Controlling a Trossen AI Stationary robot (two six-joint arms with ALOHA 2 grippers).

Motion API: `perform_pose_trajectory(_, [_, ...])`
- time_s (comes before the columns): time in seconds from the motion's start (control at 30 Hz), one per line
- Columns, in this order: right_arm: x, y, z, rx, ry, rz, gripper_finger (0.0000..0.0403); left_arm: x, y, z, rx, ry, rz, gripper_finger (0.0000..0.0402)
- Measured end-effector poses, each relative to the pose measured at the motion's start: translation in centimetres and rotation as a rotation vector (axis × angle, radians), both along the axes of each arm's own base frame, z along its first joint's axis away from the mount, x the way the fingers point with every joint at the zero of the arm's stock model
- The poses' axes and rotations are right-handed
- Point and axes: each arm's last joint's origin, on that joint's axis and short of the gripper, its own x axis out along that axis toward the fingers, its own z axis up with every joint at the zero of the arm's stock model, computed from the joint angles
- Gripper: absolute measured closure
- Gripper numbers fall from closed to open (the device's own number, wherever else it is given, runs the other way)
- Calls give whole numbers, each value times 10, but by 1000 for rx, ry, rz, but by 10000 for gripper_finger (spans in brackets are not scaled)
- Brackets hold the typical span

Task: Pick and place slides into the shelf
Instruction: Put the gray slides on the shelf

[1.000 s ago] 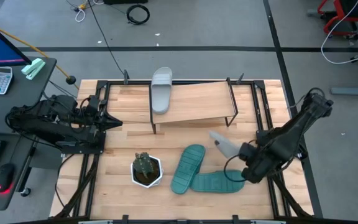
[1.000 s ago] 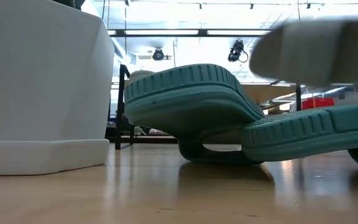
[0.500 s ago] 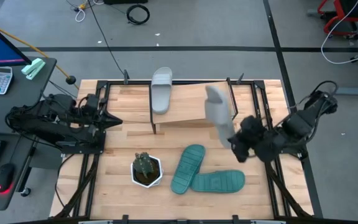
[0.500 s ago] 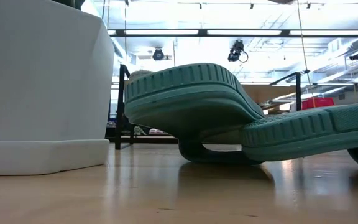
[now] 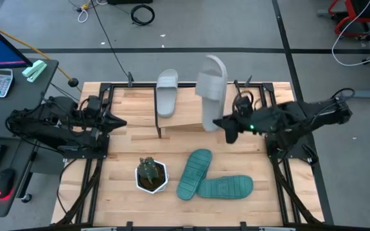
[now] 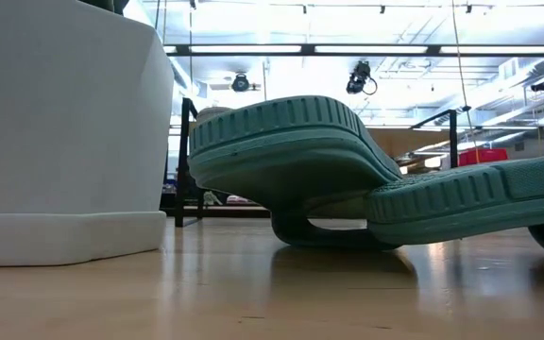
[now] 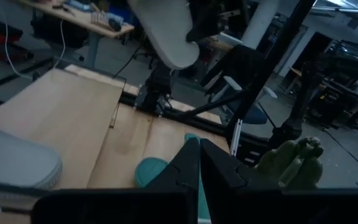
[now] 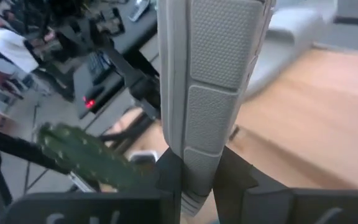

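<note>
**A:** Start at the desk's left edge. Anything moved there?

**B:** No. The left gripper [image 5: 117, 122] waits by the left edge as it did a second ago, its fingers pressed together on nothing. Next along, the potted plant [image 5: 151, 174] stands near the front edge, and the shelf [image 5: 198, 119] sits toward the back edge with one grey slide [image 5: 166, 93] lying at its left end.

**A:** And the second grey one?

**B:** That is the change. A second ago it hung low beside the teal pair; now the right gripper [image 5: 223, 123] has carried it up and over, so the grey slide in hand [image 5: 212, 90] is held roughly level above the shelf's middle, just right of its mate. The right wrist view shows the fingers [image 8: 233, 177] clamped on its sole [image 8: 219, 93].

**A:** So it's nearly placed?

**B:** I'd say so: it has to be lowered onto the board and let go. It doesn't look set down yet.

**A:** The rest?

**B:** The two teal slides, one [image 5: 193, 173] overlapping the other [image 5: 225, 188], lie near the front edge, right of the plant, unmoved. With one slide shelved and one nearly there, roughly half the job remains.
</note>
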Motion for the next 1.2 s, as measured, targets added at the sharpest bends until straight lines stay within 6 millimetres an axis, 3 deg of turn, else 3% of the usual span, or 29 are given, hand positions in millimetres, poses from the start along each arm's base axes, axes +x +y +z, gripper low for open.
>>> perform_pose_trajectory(0.37, [12,-78,-26,99,94,7,343,5,0,3,65,-32,1,373])
perform_pose_trajectory(0.63, [20,-135,-55,304,-127,47,343,22,-2,-1,78,16,2,386])
perform_pose_trajectory(0.9, [20,-159,-83,514,-326,72,343,37,-4,-6,84,69,0,381])
perform_pose_trajectory(1.2, [31,-185,-96,695,-302,139,344,40,-4,0,93,6,0,388])
